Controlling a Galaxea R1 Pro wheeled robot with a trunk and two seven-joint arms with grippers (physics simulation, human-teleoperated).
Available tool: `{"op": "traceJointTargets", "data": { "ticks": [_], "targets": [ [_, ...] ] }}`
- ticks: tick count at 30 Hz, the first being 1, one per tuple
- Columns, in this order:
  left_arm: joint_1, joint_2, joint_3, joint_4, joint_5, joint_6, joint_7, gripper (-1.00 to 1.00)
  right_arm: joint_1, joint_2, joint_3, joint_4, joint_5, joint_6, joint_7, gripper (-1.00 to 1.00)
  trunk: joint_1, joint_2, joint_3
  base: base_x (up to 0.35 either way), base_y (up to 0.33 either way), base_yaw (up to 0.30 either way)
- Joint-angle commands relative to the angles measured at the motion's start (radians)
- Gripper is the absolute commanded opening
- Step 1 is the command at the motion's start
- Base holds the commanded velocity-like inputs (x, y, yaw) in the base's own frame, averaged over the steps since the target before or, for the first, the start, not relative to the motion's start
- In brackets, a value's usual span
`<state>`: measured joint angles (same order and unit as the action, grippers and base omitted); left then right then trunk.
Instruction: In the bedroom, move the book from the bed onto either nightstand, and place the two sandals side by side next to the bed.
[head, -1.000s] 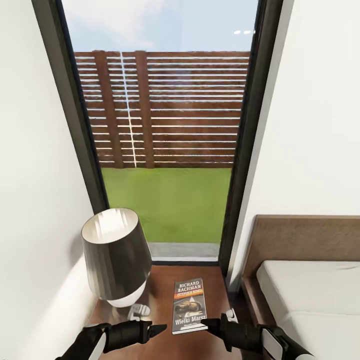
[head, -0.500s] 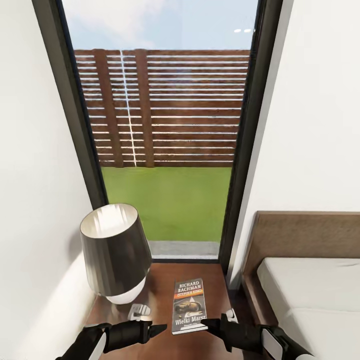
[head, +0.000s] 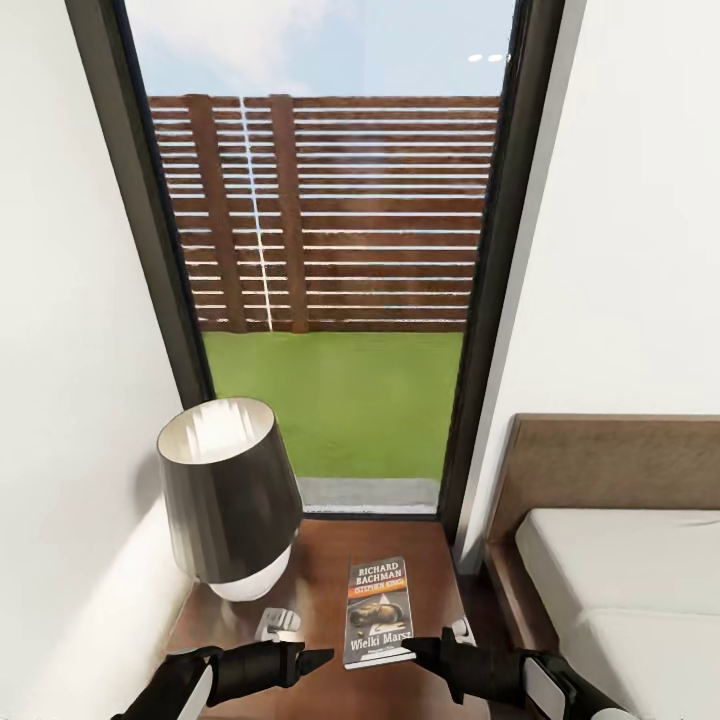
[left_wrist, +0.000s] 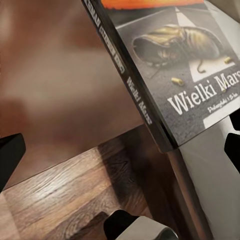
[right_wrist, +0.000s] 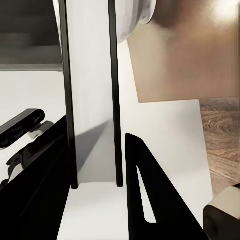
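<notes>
Book (head: 379, 612): held in the right gripper above the nightstand (head: 320, 570), cover up, beside the lamp (head: 228, 497)
Right gripper (head: 432, 648): clamped on the book's near edge
Left gripper (head: 312, 657): can't tell, just beside the book
Bed (head: 620, 590): right of nightstand

Book (head: 379, 610) held in right gripper above nightstand (head: 320, 570), right of lamp (head: 228, 495).

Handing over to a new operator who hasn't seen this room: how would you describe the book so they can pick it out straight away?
Find the tall window left of the bed; below it stands a dark-brown nightstand carrying a grey-shaded lamp. The book is held in the right gripper above the nightstand, right of the lamp. It alone has print: white "RICHARD BACHMAN" over an orange strip.
</notes>
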<state>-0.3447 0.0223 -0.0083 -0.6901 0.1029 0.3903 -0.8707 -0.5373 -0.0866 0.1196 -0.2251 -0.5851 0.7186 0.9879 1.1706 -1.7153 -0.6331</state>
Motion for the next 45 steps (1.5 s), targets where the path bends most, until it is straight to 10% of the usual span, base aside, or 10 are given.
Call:
{"op": "traceJointTargets", "data": {
  "ticks": [1,45],
  "targets": [
    [0.000,0.000,-0.001,0.000,0.009,0.010,-0.001,1.00,-0.001,-0.001,0.008,0.000,-0.012,0.006,0.000,-1.00,0.004,-0.008,-0.004,0.000,0.000,0.000],
    [0.000,-0.001,-0.002,0.000,0.009,0.010,-0.001,1.00,0.000,-0.001,0.008,0.000,-0.012,0.005,0.000,-1.00,0.173,-0.316,-0.142,0.000,0.000,0.000]
  ]
}}
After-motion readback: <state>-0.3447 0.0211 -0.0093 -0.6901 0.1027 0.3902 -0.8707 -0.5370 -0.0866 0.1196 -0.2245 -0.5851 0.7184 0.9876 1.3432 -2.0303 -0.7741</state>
